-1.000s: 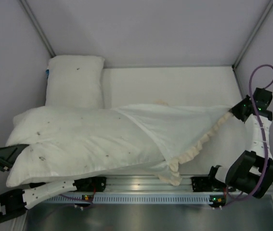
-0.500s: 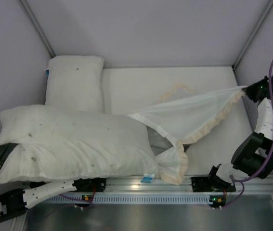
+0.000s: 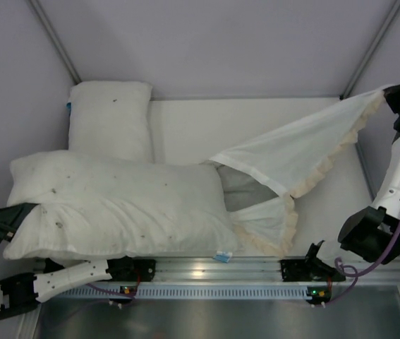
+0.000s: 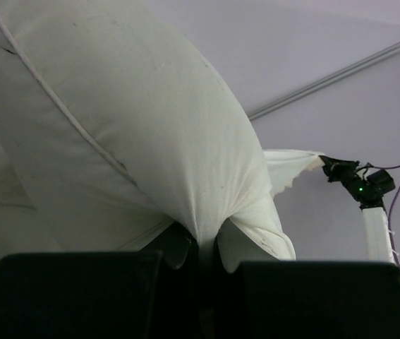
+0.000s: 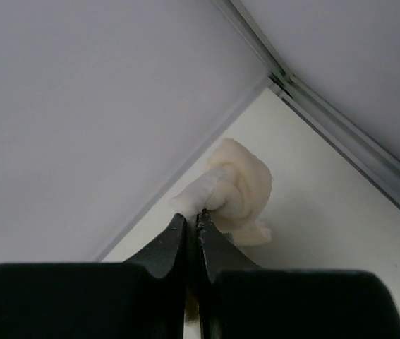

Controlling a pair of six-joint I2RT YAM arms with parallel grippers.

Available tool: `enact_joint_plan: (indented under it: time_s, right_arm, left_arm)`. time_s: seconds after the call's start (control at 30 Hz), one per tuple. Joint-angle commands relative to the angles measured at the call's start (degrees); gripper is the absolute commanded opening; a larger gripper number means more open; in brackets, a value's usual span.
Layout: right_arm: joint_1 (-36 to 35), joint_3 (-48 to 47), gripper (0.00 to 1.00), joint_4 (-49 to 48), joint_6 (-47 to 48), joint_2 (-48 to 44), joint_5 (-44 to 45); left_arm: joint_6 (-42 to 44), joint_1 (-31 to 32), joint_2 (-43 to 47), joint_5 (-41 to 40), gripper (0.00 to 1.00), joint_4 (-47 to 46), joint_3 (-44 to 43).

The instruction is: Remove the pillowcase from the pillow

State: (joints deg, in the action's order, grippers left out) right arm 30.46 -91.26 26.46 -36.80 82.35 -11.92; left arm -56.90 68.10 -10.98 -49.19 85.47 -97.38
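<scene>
While tight on the pillow [image 3: 115,205], left tool [image 4: 200,244]; right tool [image 5: 191,227] tight on the pillowcase [image 3: 291,155]; cream table [image 3: 200,127], lilac walls [image 3: 214,42].

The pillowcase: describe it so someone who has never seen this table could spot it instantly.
On the white table, look right of the big speckled pillow. The pillowcase is the thin, limp cream sheet with ruffled trim, stretched up to the right gripper, unlike its stuffed neighbours.
</scene>
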Motion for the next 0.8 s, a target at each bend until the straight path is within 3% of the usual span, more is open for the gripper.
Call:
enact_joint_plan:
  time_s: [0.0,0.2,0.43,0.53,0.77]
  right_arm:
    - [-0.05,-13.82,0.00,-6.34,-1.00,-2.20,2.08]
    - [-0.05,-28.52,0.00,-2.29,-2.40,4.49,-0.37]
    - [-2.32,-27.84,0.00,-3.25,-1.19,1.34,-3.46]
    - [-7.85,-20.29,0.00,-3.52,3.38,-3.14,-1.88]
    - [-12.70,15.55,0.00,-5.71,3.49,-11.41,0.32]
  left_arm:
    - [-0.84,0.90,1.31,-4.07,0.00,0.92,-0.97]
    - [-1.54,0.90,3.69,-3.37,0.00,0.92,-0.97]
    - [-3.91,1.60,2.64,-3.28,0.00,0.84,6.13]
    - [-5.15,3.00,1.23,-3.02,0.00,-0.39,12.45]
    - [-1.82,5.82,-2.19,0.05,0.00,-9.18,22.32]
